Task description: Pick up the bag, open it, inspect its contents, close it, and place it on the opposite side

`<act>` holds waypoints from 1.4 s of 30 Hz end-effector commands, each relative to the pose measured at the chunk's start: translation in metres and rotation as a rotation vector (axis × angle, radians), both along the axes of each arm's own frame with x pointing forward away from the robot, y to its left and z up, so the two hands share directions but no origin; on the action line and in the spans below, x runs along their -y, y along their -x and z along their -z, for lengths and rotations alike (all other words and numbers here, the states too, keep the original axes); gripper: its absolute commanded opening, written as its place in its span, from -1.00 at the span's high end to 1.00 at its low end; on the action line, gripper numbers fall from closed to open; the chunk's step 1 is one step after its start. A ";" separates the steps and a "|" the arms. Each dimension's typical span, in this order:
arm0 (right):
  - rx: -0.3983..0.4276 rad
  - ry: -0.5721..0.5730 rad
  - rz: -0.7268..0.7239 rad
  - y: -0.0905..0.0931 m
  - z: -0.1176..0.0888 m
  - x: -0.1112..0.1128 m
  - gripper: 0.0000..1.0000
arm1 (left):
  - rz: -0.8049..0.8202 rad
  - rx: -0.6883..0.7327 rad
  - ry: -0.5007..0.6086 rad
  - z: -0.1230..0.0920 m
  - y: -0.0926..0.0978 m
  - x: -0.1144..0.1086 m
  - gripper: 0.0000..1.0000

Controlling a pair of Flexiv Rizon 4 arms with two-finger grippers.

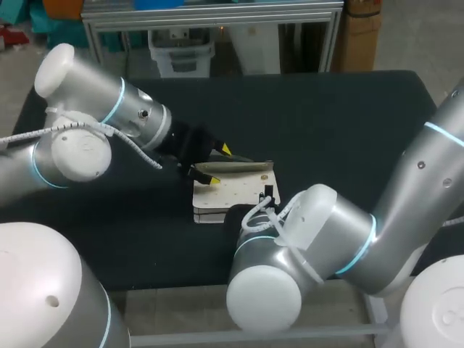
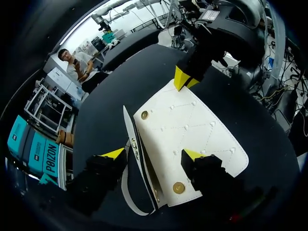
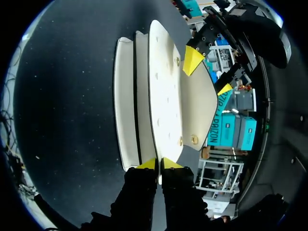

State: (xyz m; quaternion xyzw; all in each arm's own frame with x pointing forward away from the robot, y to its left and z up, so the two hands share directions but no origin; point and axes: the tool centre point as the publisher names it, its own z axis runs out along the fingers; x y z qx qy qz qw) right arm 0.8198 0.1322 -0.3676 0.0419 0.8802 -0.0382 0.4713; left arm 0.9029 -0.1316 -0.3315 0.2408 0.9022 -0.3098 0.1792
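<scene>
Two claws meet at the white bag [image 1: 228, 190] near the desk's [image 1: 326, 123] middle: right claw [image 3: 159, 164] clamps its stitched panel [image 3: 163, 96], left claw [image 2: 154, 154] stands open astride it.

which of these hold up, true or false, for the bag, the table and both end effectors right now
1. The handbag is white. True.
2. The left end effector is pinched shut. False: its yellow-tipped fingers stand wide apart, one on each side of the handbag's edge.
3. The right end effector is shut on a thin edge of the handbag. True.
4. The handbag lies on a bare wooden table. False: the table is black.
5. Two round gold snaps show on the handbag's stitched panel in the left wrist view. True.
</scene>
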 end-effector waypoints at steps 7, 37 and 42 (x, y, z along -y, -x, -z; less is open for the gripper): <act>0.125 -0.014 -0.044 0.006 0.002 0.004 1.00 | -0.051 0.028 -0.066 -0.002 -0.010 0.007 0.37; 0.125 -0.014 -0.044 0.006 0.002 0.004 1.00 | 0.011 -0.062 -0.124 0.045 0.031 0.002 1.00; 0.125 -0.014 -0.044 0.006 0.002 0.004 1.00 | 0.018 -0.067 -0.118 0.046 0.035 -0.002 1.00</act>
